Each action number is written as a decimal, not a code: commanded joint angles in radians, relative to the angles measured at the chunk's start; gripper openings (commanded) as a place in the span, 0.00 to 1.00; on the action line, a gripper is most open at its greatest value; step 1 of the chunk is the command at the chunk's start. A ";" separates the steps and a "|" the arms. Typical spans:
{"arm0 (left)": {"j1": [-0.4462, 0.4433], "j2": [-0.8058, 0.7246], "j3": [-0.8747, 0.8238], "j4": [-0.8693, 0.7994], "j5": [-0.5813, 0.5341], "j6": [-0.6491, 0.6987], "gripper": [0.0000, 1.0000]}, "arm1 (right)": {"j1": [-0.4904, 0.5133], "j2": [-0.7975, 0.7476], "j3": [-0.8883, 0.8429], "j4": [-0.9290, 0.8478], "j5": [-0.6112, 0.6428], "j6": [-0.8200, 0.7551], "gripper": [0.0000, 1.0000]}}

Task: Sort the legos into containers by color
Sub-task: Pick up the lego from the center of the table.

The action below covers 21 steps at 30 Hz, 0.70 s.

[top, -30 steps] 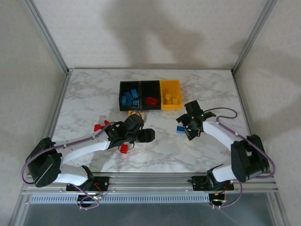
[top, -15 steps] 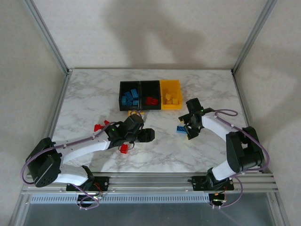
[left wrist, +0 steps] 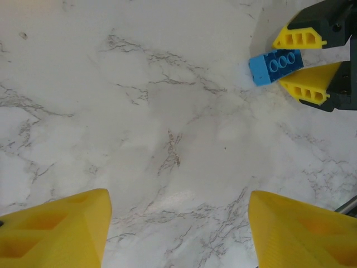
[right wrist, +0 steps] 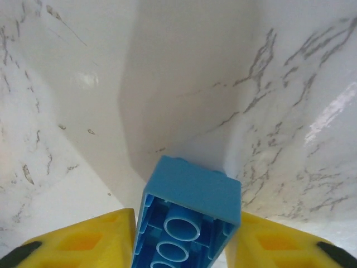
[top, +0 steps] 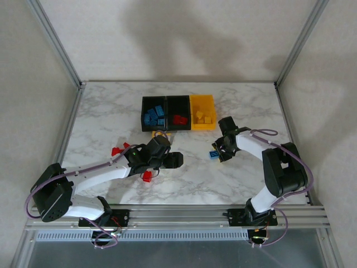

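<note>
My right gripper (top: 217,153) is shut on a blue lego (top: 213,154), right of the table's centre. In the right wrist view the lego (right wrist: 187,215) sits between both yellow fingers (right wrist: 83,243), its hollow underside facing the camera. The left wrist view shows the same lego (left wrist: 276,66) pinched at the upper right. My left gripper (top: 175,160) is open over bare marble, fingers wide apart (left wrist: 178,223). At the back stand three containers: a black one (top: 144,111) with blue legos, a black one (top: 178,106) with red legos, a yellow one (top: 202,103) with yellow legos.
Loose red legos lie at the left (top: 116,151) and under my left forearm (top: 146,176). A yellow lego (top: 158,134) pokes out just in front of the black bins. Bare marble stretches between the two grippers and along the right side of the table.
My right gripper has slid a little left and closed around the blue lego, and its elbow has swung in. The left arm has stayed still.
</note>
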 commanded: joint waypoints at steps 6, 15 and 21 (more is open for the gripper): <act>-0.003 -0.017 0.001 -0.016 -0.037 -0.007 0.65 | -0.004 -0.013 0.024 0.015 -0.015 -0.054 0.26; 0.108 -0.130 -0.013 -0.064 -0.065 -0.035 0.66 | 0.060 -0.035 0.171 -0.013 -0.028 -0.162 0.27; 0.293 -0.263 -0.045 -0.136 -0.067 -0.073 0.66 | 0.142 0.057 0.382 -0.020 -0.024 -0.231 0.27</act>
